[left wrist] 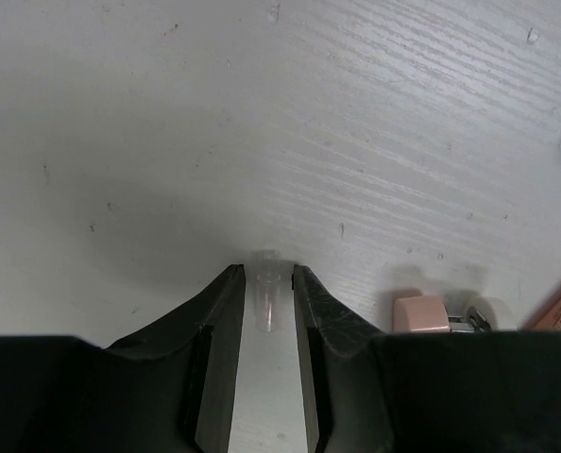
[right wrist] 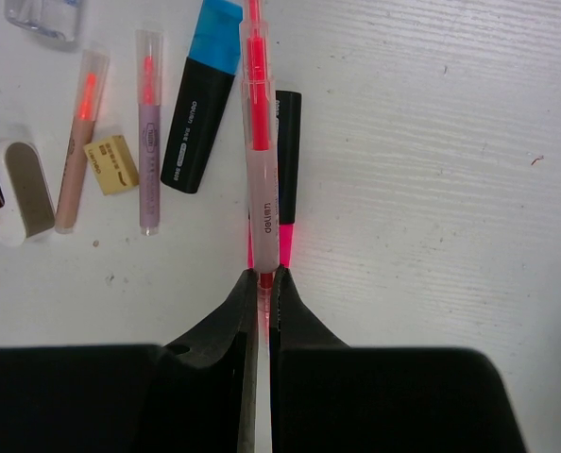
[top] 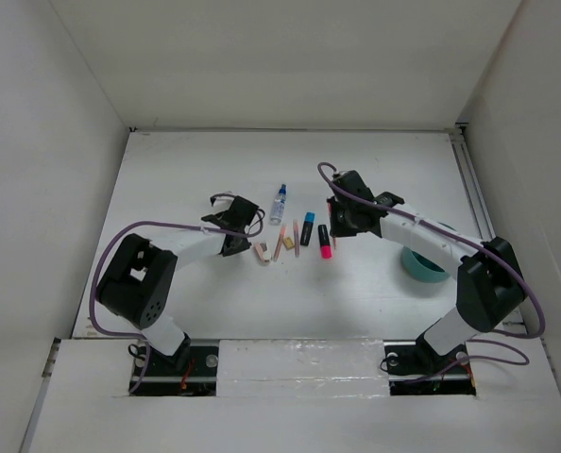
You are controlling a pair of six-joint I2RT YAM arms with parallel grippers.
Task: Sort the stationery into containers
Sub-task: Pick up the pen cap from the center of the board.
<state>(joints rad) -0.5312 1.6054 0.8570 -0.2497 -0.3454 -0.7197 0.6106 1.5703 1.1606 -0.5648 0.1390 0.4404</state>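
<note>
My right gripper (right wrist: 264, 278) is shut on the end of a thin pink-white pencil (right wrist: 260, 142), held over the pink-black highlighter (right wrist: 286, 151). To its left lie the blue-black highlighter (right wrist: 200, 104), two more thin pencils (right wrist: 148, 132) and a tan eraser (right wrist: 112, 165). In the top view the clear bottle (top: 279, 203) lies behind the row, and the teal cup (top: 422, 264) stands at the right, partly hidden by my right arm. My left gripper (left wrist: 268, 283) is slightly open over the table, with a small clear tube (left wrist: 266, 297) between its tips. A pink-white block with a metal part lies to its right.
The pink-white block (right wrist: 24, 189) lies at the left end of the row. White walls enclose the table on three sides. The right gripper (top: 339, 225) and the left gripper (top: 241, 236) flank the row of items.
</note>
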